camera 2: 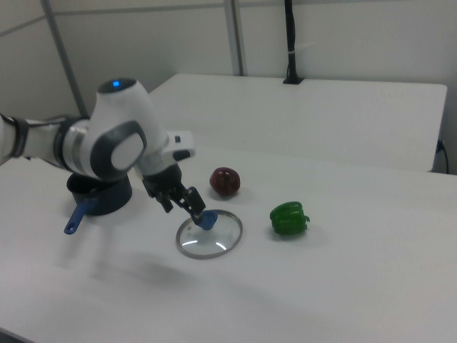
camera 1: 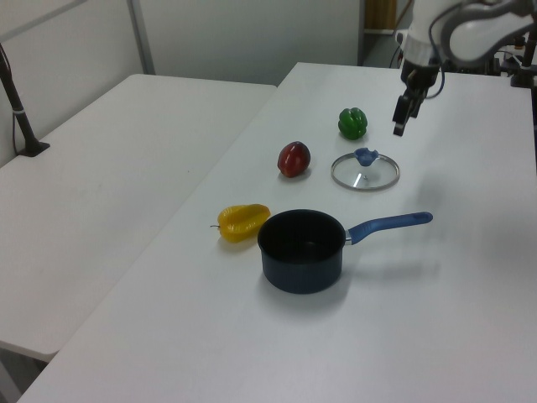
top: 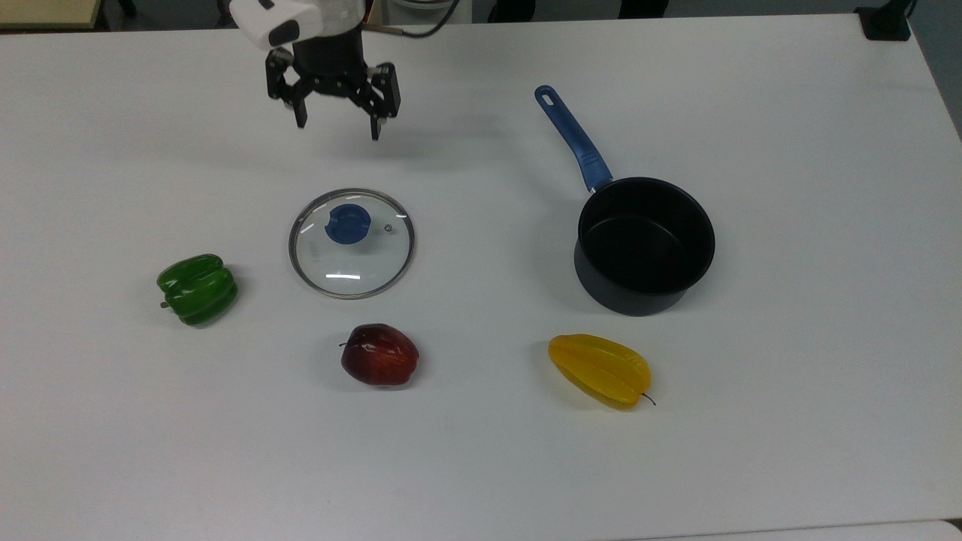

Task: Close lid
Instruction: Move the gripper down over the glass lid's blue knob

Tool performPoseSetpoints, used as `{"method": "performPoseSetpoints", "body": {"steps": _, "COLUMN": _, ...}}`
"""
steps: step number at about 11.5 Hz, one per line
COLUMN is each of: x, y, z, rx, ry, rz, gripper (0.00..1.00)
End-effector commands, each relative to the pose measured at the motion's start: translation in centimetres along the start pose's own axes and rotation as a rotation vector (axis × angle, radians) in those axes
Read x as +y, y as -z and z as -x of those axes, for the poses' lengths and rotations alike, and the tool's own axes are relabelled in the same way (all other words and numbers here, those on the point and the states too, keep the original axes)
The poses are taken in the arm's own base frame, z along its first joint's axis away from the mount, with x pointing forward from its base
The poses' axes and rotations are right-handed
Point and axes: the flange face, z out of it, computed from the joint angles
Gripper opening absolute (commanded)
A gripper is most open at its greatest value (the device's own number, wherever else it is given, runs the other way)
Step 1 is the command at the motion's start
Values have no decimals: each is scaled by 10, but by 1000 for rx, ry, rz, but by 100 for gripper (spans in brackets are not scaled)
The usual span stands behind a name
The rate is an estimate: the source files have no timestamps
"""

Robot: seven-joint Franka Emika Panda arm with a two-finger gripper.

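Note:
The clear glass lid [top: 351,259] with its metal rim and blue knob [top: 347,224] lies flat on the white table [top: 481,466], left of the pot in the top view. The dark pot [top: 645,244] stands uncovered, its blue handle [top: 575,139] pointing to the top view's upper left. My gripper [top: 339,124] hangs open and holds nothing, above the table just beyond the lid toward the top view's top edge. The left view shows the gripper [camera 1: 401,117] above and behind the lid [camera 1: 365,171]. In the right view the gripper [camera 2: 187,202] is close to the knob [camera 2: 208,219].
A green pepper [top: 197,288] sits left of the lid, a red apple [top: 379,355] below it, and a yellow starfruit [top: 600,370] below the pot in the top view. A black mount [top: 885,22] is clamped at the table's top right corner.

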Motion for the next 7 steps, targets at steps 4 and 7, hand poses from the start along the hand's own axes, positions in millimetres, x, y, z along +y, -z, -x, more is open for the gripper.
{"method": "performPoseSetpoints", "body": {"steps": 4, "x": -1, "y": -80, "z": -17, "rx": 213, "ry": 20, "rz": -32, "gripper": 100}}
{"method": "performPoseSetpoints", "body": {"steps": 7, "x": -7, "y": -96, "z": -19, "rx": 240, "ry": 25, "rz": -40, "gripper": 100}}
